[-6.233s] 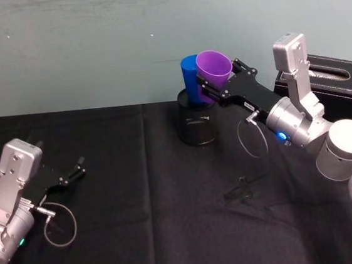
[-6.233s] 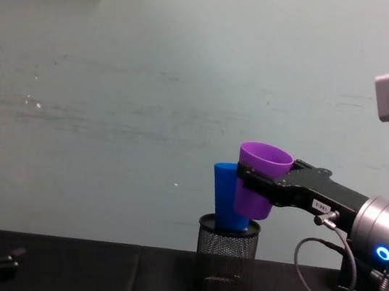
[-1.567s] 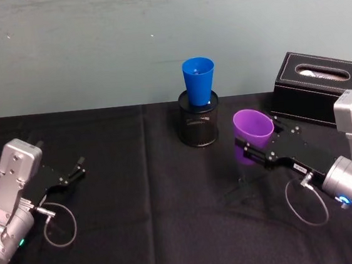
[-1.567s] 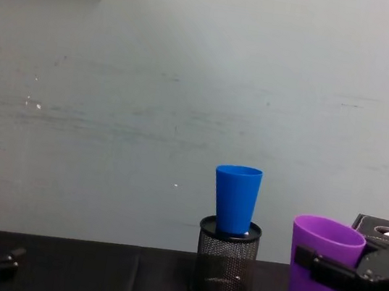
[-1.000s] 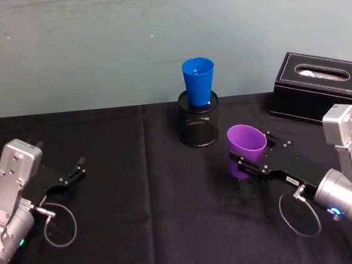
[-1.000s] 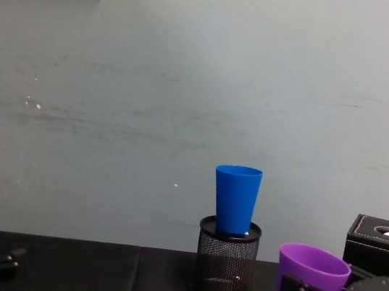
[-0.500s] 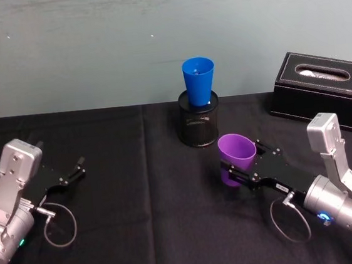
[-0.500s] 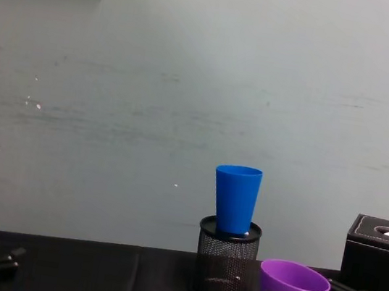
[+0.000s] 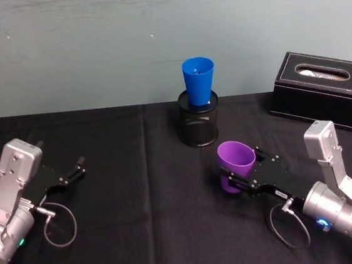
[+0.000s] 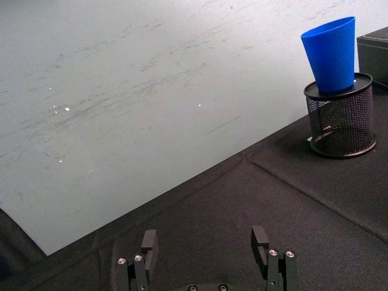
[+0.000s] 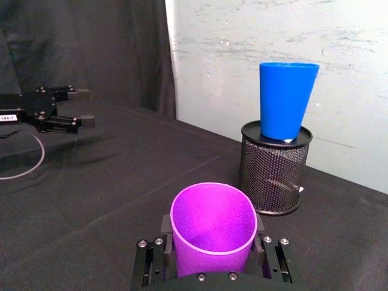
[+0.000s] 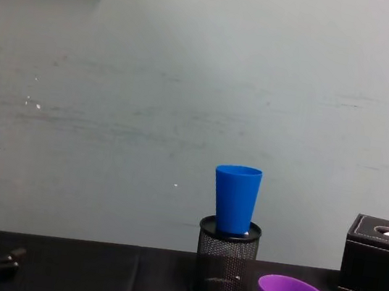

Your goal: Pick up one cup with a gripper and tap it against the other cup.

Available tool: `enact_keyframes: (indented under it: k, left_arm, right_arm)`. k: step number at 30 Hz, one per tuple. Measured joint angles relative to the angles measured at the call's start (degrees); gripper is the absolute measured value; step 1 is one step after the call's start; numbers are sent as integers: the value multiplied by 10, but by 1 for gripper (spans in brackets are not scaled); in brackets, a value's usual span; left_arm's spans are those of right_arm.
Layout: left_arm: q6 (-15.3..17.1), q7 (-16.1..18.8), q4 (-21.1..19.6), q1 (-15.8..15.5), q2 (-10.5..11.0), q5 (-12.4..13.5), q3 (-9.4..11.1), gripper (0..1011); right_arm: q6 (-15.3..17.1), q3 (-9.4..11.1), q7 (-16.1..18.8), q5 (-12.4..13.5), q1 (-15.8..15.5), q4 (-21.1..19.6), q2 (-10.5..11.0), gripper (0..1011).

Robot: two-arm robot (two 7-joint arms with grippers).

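Purple cup (image 9: 236,157) lowered, right gripper (image 9: 233,180) clamped around it, reaching forward low

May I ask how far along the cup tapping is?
Done: the purple cup touched the blue cup seconds ago. In hand: the right gripper holds it low, apart from the blue cup on the mesh holder. Remaining, probably: release. The left gripper sits idle.

Right claw (image 9: 238,171) clamped low, left claw (image 9: 79,167) spread
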Motion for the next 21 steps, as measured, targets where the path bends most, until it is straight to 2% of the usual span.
enact_keyframes:
  k: [21]
  left_arm:
    - [0,0,0,0,0,0,0,1011]
  right_arm:
    - [-7,0,4,-3,1,17,-7,726]
